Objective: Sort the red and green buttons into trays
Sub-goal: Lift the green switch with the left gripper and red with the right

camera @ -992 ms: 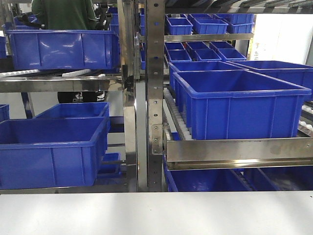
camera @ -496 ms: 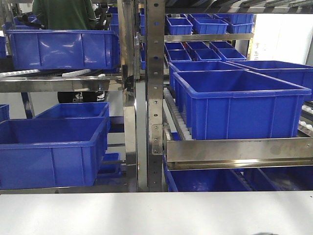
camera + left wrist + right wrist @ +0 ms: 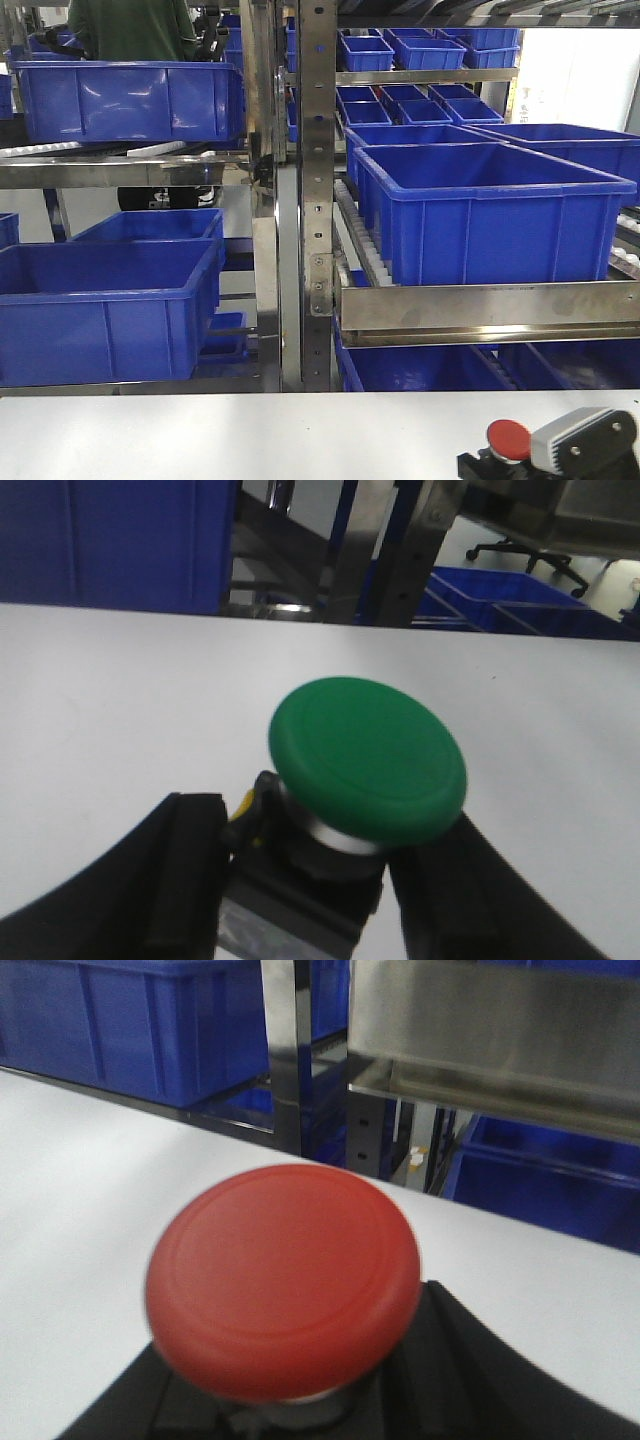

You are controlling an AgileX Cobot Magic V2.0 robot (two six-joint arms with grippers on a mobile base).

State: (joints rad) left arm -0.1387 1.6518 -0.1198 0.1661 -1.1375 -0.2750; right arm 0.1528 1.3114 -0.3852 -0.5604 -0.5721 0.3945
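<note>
Several deep blue plastic crates (image 3: 480, 205): on steel racks (image 3: 316, 200) beyond the desk's far edge.
White flat desk (image 3: 250, 435): fills the foreground under both grippers.
Right gripper (image 3: 290, 1410): by the desk's near right corner, its black fingers (image 3: 480, 1360) pinching the dark base of the red-capped mushroom push-button (image 3: 285, 1280).
Left gripper (image 3: 310, 900): over the desk, its black fingers (image 3: 185, 880) pinching the blocky base of the green-capped mushroom push-button (image 3: 367, 755).
Red-capped button: cap points up, long axis roughly upright.
Green-capped button: cap up, axis upright, leaning slightly; its place on the desk cannot be told.
</note>
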